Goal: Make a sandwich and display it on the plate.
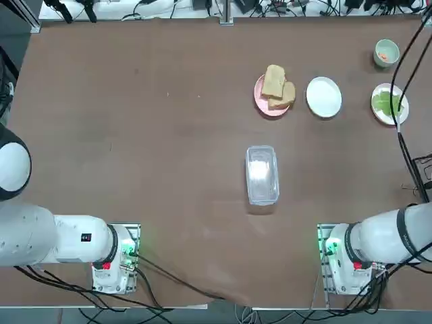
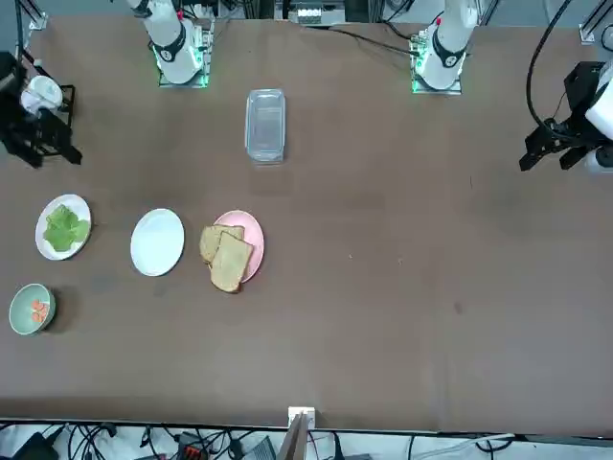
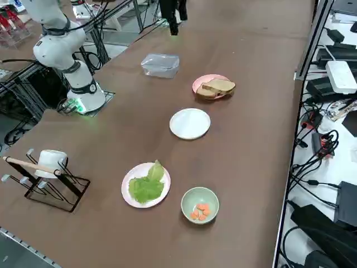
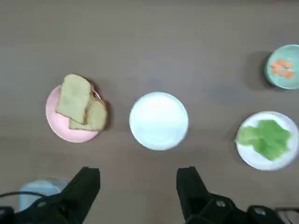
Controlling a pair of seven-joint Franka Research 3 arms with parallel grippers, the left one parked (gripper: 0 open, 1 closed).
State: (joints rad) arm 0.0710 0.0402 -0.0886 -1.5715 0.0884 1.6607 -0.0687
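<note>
Right claw [image 4: 138, 189] hovers wide open and empty above the brown surface [image 1: 135, 135], which is edged by cables. Two bread slices [image 1: 278, 87] overlap on the pink plate [image 1: 260, 98], long axis slanting across it. Beside them sits the bare white plate [image 1: 324, 97]; beyond, lettuce [image 1: 387, 103] on another plate.

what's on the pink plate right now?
Two tan bread slices lie overlapped on the pink plate, one partly covering the other. Nothing else shows there; the plate surface beneath them is hidden.
</note>
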